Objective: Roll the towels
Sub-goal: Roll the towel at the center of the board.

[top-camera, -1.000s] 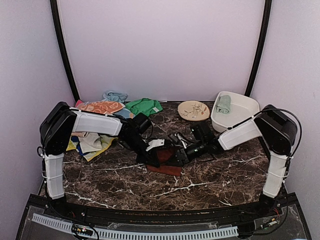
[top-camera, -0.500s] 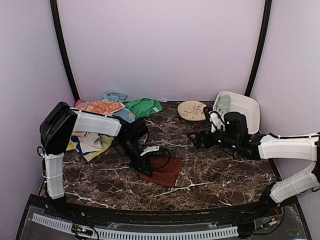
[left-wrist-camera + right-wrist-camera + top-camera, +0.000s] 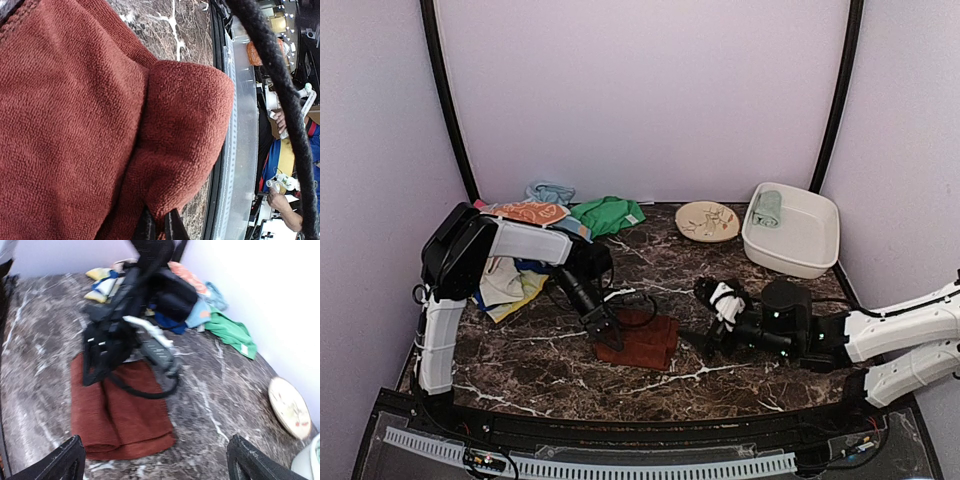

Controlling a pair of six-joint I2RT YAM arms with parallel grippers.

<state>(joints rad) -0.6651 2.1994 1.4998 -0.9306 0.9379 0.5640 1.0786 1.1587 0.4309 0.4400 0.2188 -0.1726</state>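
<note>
The maroon towel (image 3: 642,343) lies flat near the middle of the table (image 3: 550,375), a little toward 6 o'clock, with a thick doubled lip along what looks like its 6 o'clock edge, so the roll's long axis runs roughly from 9 to 3 o'clock. At the towel's 9 o'clock end the left gripper (image 3: 159,229) is on the cloth, its tips pinched close together over that lip with a fold of towel between them. The right gripper (image 3: 156,460) hangs well above the table at the towel's 3 o'clock side, near it but not touching, fingers spread wide and holding nothing. Judging from this, the left arm is the nearer one and already has the roll, and further rolling would carry the lip toward 12 o'clock across the flat part
</note>
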